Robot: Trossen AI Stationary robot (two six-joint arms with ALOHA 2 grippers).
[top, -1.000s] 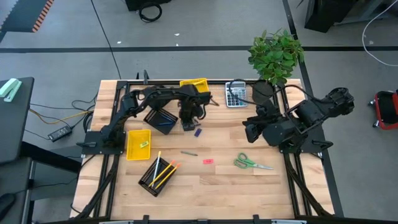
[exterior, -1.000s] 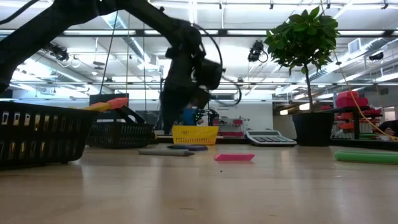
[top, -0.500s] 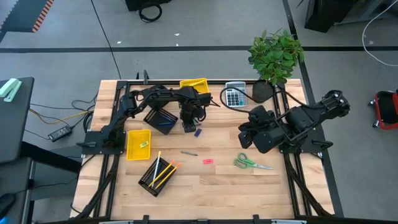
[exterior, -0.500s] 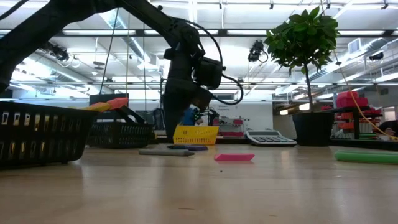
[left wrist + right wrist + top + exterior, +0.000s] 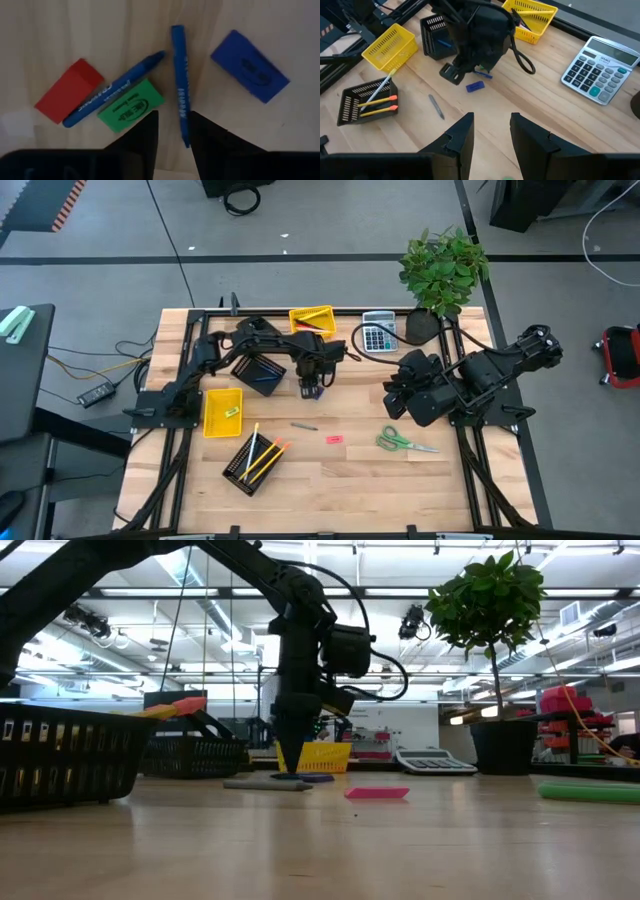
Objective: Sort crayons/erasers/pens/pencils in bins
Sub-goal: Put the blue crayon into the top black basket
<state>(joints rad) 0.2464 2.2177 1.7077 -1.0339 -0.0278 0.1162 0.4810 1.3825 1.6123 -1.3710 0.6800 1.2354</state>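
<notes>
left claw lining up on a crayon

left claw (image 5: 172, 132) is low over the wooden surface (image 5: 380, 470), fingers parted, nothing held, straddling the end of a blue wax crayon (image 5: 179, 80). best to centre on that stick and avoid the green block eraser (image 5: 131, 105) alongside. right claw (image 5: 491, 132) waits open, empty. black mesh bin (image 5: 250, 463) has yellow pencils; flat yellow bin (image 5: 212, 420) has one eraser.

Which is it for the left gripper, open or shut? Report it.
Open. In the left wrist view the left gripper shows its two dark fingers apart, with the end of a blue crayon lying in the gap.
</notes>
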